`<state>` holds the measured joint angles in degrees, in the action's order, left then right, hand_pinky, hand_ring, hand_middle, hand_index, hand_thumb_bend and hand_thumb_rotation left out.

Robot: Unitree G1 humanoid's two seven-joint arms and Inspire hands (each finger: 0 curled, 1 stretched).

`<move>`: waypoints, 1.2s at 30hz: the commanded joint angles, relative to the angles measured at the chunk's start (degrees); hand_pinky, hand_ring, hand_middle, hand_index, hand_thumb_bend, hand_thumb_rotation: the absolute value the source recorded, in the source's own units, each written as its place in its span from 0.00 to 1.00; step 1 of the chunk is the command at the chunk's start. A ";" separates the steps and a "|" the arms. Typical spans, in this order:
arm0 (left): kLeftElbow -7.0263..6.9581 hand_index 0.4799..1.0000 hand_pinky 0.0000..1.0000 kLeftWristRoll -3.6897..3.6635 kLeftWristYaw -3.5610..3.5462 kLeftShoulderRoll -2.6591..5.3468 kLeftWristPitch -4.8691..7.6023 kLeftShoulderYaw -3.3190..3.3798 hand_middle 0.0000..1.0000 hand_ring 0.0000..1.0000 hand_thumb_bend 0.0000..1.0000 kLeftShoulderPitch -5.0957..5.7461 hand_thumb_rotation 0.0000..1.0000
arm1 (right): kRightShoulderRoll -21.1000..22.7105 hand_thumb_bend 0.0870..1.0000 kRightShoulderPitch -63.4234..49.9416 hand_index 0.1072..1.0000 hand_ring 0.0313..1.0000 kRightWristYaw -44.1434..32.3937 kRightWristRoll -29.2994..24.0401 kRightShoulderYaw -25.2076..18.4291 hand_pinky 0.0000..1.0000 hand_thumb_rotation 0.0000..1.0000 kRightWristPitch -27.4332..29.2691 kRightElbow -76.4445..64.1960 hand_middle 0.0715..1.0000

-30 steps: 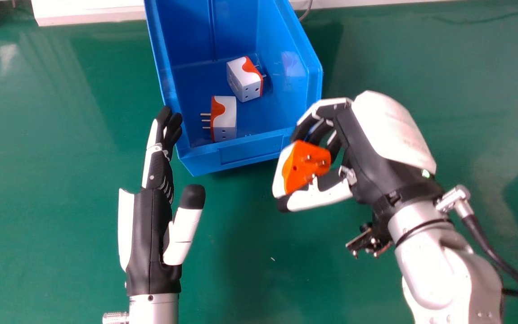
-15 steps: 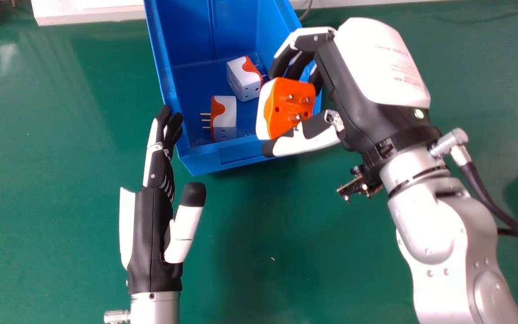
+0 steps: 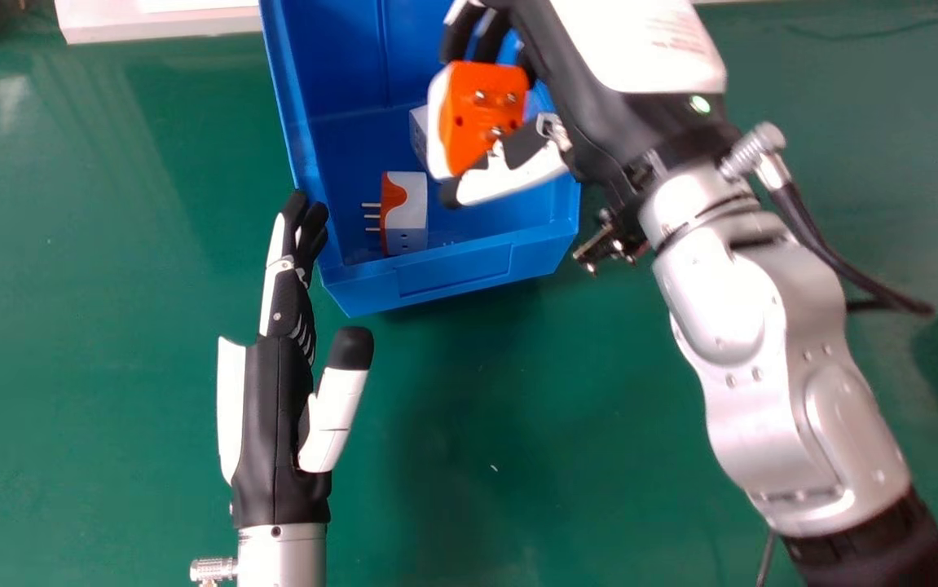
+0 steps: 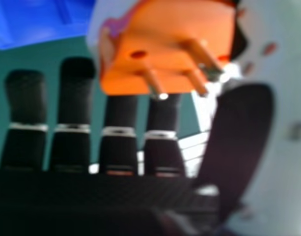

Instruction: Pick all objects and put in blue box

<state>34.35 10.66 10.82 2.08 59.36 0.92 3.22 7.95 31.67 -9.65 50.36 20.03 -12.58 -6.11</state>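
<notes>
In the head view my right hand (image 3: 599,90) is over the blue box (image 3: 452,273), its fingers and thumb curled round an orange and white plug adapter (image 3: 481,110) whose pins face up. The right hand view shows that adapter (image 4: 165,46) between the fingers and thumb of my right hand (image 4: 238,142), with part of the blue box (image 4: 37,22) beyond. A second adapter (image 3: 406,212) lies inside the box near its front wall, and a third (image 3: 419,130) is partly hidden behind the held one. My left hand (image 3: 277,408) is open, left of the box's front corner.
Green tabletop (image 3: 110,326) surrounds the box. White objects (image 3: 159,23) stand along the back edge at the left. A black cable (image 3: 843,265) hangs beside the right forearm.
My right hand has moved forward and to the left with the adapter, from the box's front right corner to over its inside. The left hand has stayed nearly still.
</notes>
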 commanded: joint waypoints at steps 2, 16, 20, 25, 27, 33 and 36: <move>-0.48 0.91 1.00 0.02 0.46 0.53 0.74 -0.14 0.95 0.95 0.92 -0.92 0.94 | -0.99 0.45 5.31 0.47 0.39 3.59 -2.81 -0.78 0.28 0.00 2.84 5.55 0.45; 0.95 0.91 1.00 -0.76 -0.05 0.12 1.05 -0.02 0.95 0.96 0.91 -2.46 0.93 | 2.37 0.46 22.16 0.47 0.37 16.93 -0.62 7.27 0.27 0.00 20.44 41.10 0.45; 1.50 0.91 1.00 -0.98 -0.12 0.29 1.35 -0.03 0.95 0.96 0.90 -3.16 0.93 | 1.77 0.45 28.32 0.47 0.39 24.46 -0.93 8.76 0.27 0.00 26.57 57.61 0.47; 1.59 0.91 1.00 -0.87 0.14 0.63 1.55 0.16 0.95 0.96 0.90 -3.56 0.93 | 1.97 0.45 34.76 0.47 0.40 32.61 0.99 12.28 0.28 0.00 30.89 73.23 0.49; 1.55 0.91 1.00 -1.14 -0.01 0.72 1.44 0.16 0.95 0.96 0.89 -3.58 0.93 | 2.27 0.45 36.30 0.48 0.40 34.70 1.89 13.72 0.28 0.00 31.18 76.30 0.49; 1.46 0.91 1.00 -0.87 -0.11 0.74 1.44 0.12 0.94 0.96 0.90 -3.50 0.92 | 2.25 0.45 38.46 0.46 0.42 37.86 4.06 17.42 0.30 0.00 29.83 79.97 0.50; 1.63 0.91 1.00 -0.93 -0.09 0.74 1.65 0.18 0.94 0.96 0.90 -3.53 0.92 | 2.38 0.44 38.99 0.46 0.42 39.25 5.17 19.08 0.30 0.00 28.93 80.66 0.51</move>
<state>36.30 10.07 10.66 2.67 59.49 1.28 0.26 9.54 66.83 27.14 55.20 38.91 17.49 74.48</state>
